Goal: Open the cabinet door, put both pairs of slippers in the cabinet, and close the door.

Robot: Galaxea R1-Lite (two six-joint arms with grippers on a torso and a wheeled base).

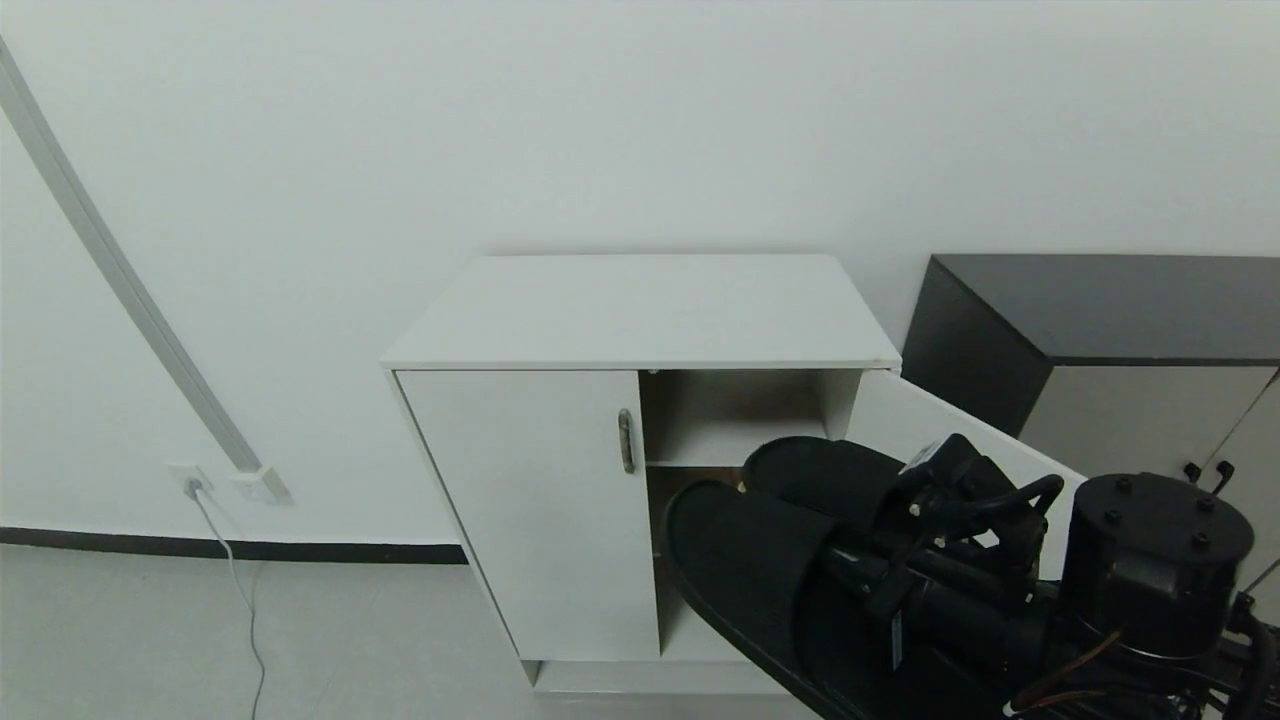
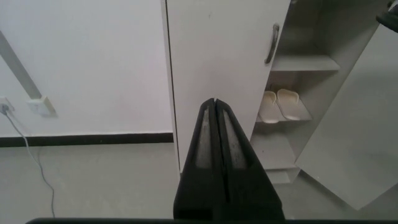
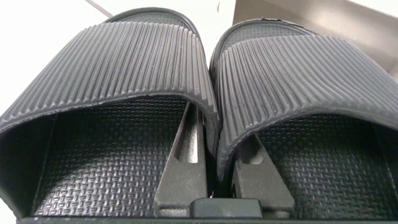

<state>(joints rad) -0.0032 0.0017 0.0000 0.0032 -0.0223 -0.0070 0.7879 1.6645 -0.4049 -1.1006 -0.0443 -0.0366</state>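
Note:
The white cabinet stands against the wall, its left door closed and its right door swung open. A pair of black ribbed slippers hangs in front of the open half, toes toward the opening. My right gripper is shut on their two inner side walls, one finger inside each slipper. A pair of white slippers lies on a lower shelf inside the cabinet. My left gripper is shut on nothing, held low before the closed door.
A dark cabinet stands right of the white one, close behind the open door. A wall socket with a cable and a slanted conduit are at the left. Bare floor lies before the closed door.

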